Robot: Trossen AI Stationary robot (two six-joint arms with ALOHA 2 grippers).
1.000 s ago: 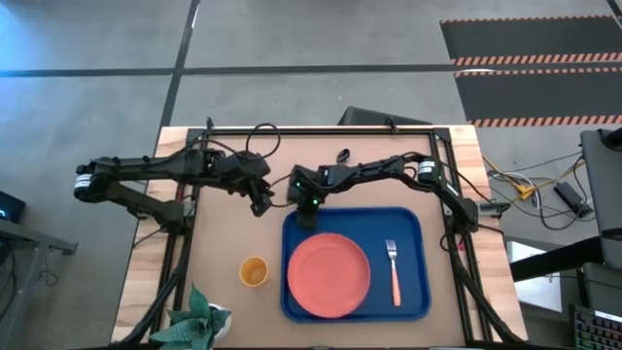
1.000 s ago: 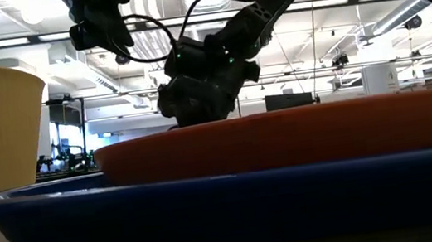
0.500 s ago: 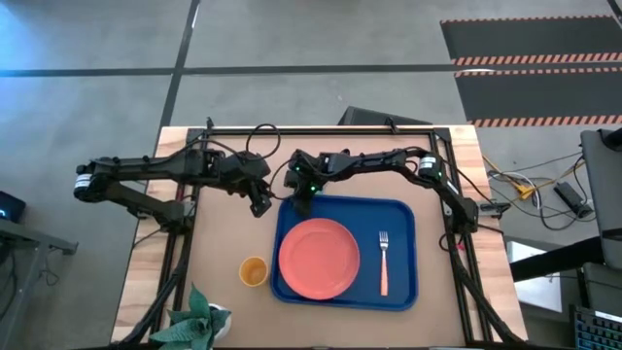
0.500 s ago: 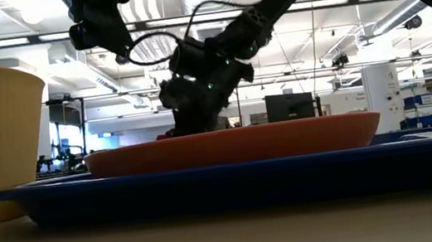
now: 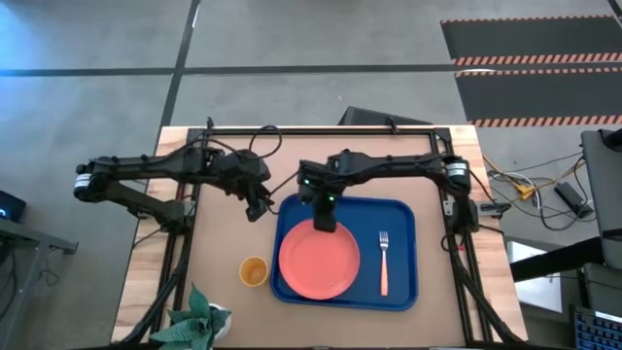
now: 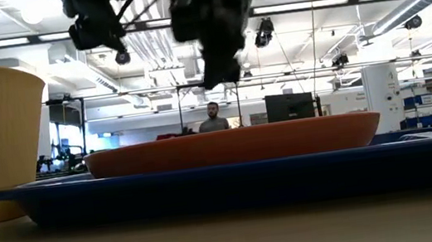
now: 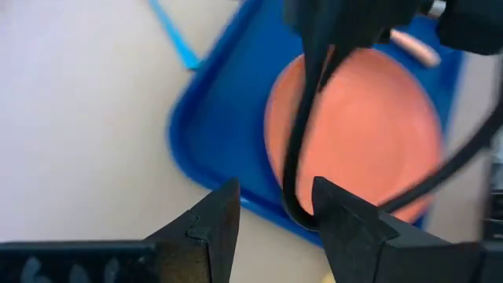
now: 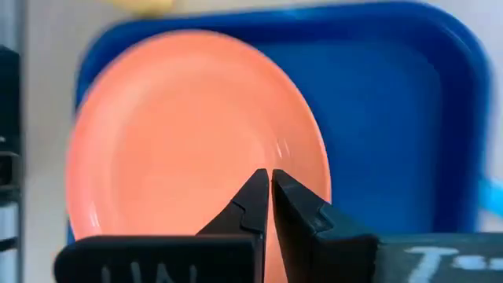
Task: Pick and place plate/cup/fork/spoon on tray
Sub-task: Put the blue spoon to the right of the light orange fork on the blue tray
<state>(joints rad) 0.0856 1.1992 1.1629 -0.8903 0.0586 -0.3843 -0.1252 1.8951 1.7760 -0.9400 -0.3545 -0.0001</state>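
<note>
The coral-pink plate (image 5: 319,259) lies flat on the left half of the blue tray (image 5: 400,222). The fork (image 5: 383,262) lies on the tray to the plate's right. The orange-yellow cup (image 5: 254,271) stands on the table just left of the tray. The spoon's teal handle (image 7: 174,35) shows on the table beyond the tray's corner in the left wrist view. My right gripper (image 8: 271,174) is shut and empty, raised above the plate's far edge (image 6: 222,74). My left gripper (image 7: 271,196) is open and empty, above the table off the tray's far left corner (image 5: 259,208).
A potted plant (image 5: 199,321) stands at the table's near left corner. Black frame rails (image 5: 180,253) run along the table's left and right sides. A person (image 6: 214,118) stands in the room beyond the table.
The tray, carrying the plate and fork, has slid toward the table's left and far edges, with my right gripper at its far left corner. My right gripper has since come away from that corner, risen and moved right, over the plate's far edge.
</note>
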